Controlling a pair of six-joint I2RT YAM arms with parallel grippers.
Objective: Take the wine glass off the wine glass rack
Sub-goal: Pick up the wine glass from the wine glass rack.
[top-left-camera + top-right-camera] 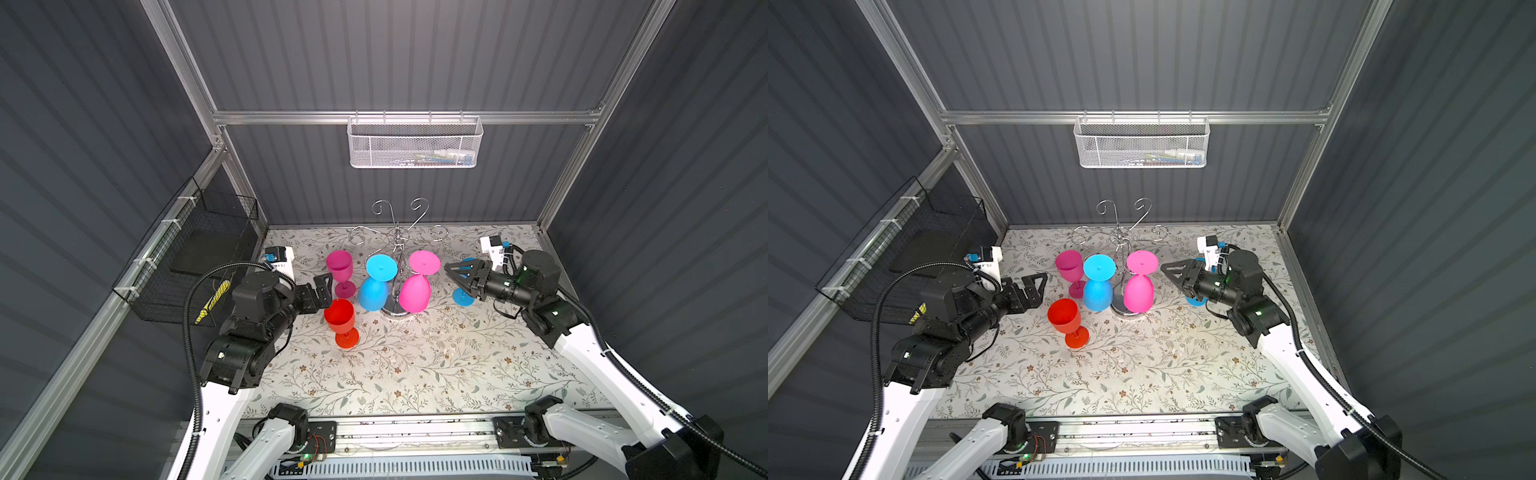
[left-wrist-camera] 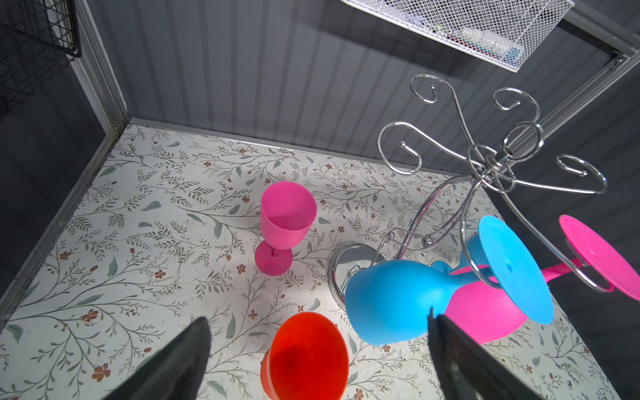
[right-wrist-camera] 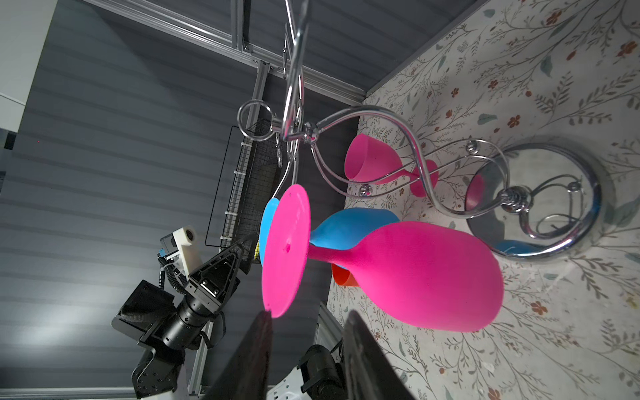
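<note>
A chrome wine glass rack stands on its round base toward the back middle of a floral table, its curled arms spreading from a thin post. Two glasses hang upside down from its arms by their feet, side by side: a hanging blue glass on the left and a hanging pink glass on the right, bowls close above the base. The right gripper reaches in sideways, its tips close to the rim of the hanging pink glass's foot; its fingers stand partly apart with nothing between them. The left gripper is spread wide and empty, near a red glass and an upright pink glass that stand on the table left of the rack. Another blue glass stands behind the right gripper, mostly hidden. A white mesh basket hangs on the back wall, and a black wire basket on the left wall.
</note>
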